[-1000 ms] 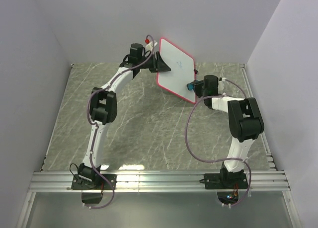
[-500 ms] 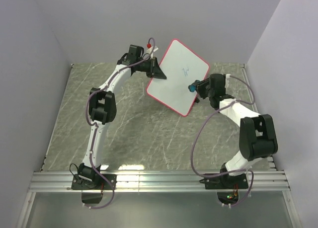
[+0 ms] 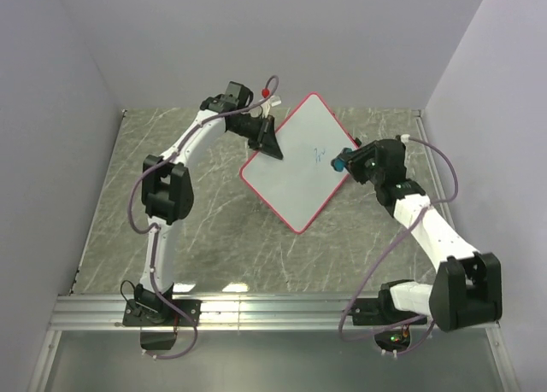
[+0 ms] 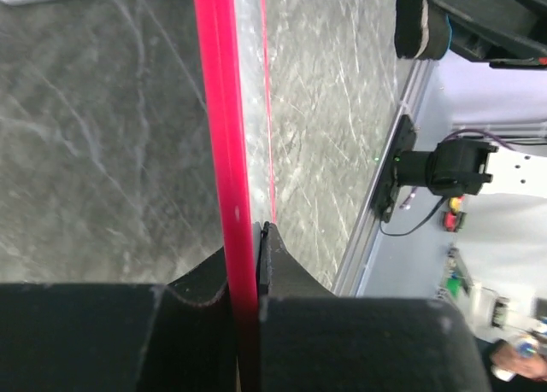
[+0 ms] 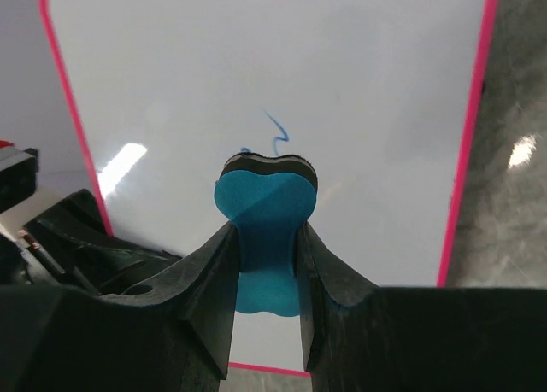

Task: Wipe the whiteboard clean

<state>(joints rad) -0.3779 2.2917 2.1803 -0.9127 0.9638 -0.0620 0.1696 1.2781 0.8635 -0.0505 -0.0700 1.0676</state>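
Some blue writing [image 5: 275,134] is left on the whiteboard [image 3: 291,174], so the job looks hardly begun. The left gripper [image 4: 248,255] pinches the board's pink edge between its fingers. The right gripper [image 5: 265,247] squeezes a blue eraser [image 5: 265,200], and the writing sits just past its fingertips.

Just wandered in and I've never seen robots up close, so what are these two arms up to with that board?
They're wiping a whiteboard. The left hand is clamped on the board's pink edge, holding it tilted. The right hand grips a blue eraser, its pad right by a blue scribble near the middle of the board. The scribble is not wiped away yet.
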